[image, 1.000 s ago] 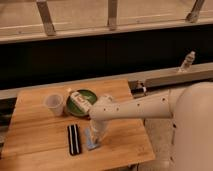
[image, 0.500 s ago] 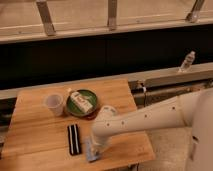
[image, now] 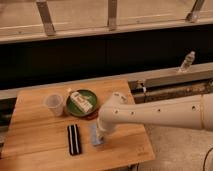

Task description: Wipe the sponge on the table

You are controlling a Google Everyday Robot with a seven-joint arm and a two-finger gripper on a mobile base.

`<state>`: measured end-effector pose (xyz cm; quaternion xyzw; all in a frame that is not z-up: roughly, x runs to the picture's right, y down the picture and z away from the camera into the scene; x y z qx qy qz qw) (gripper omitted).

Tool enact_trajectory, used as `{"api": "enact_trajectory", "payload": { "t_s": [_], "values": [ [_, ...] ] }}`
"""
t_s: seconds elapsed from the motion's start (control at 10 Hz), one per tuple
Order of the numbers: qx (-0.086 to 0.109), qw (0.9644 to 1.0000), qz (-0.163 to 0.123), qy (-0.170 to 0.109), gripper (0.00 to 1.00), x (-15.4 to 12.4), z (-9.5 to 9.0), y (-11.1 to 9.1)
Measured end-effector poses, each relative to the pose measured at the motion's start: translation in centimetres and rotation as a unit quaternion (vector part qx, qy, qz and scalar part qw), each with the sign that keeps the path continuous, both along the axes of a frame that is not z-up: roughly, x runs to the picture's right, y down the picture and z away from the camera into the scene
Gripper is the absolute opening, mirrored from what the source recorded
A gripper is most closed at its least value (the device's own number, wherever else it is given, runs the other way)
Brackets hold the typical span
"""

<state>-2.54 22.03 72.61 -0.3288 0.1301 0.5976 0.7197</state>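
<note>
The light-blue sponge (image: 95,135) is held in my gripper a little above the wooden table (image: 35,132), near the front and just right of centre. My gripper (image: 101,136) points down onto the sponge's right side, at the end of the white arm (image: 160,114) that reaches in from the right. The arm's bulky wrist hides where the gripper meets the sponge.
A black striped block (image: 74,139) lies just left of the sponge. Behind it a green plate (image: 89,98) holds a pale packet, and a translucent cup (image: 54,104) stands to its left. A bottle (image: 186,62) stands on the ledge at the far right. The table's front edge is close.
The gripper and sponge went toward the table's front edge, then came back away from it. The arm's elbow has risen and shifted a little to the right.
</note>
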Motion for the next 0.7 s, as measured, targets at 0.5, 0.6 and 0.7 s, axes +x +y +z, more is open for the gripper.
{"api": "enact_trajectory", "payload": {
  "t_s": [0.5,0.6,0.7],
  "values": [
    [-0.035,0.9987,-0.034,-0.010,0.60,-2.9,2.0,1.9],
    [-0.044,0.9984,-0.034,-0.009,0.70,-2.9,2.7,3.0],
    [-0.051,0.9981,-0.033,-0.007,0.78,-2.8,3.3,3.9]
  ]
}}
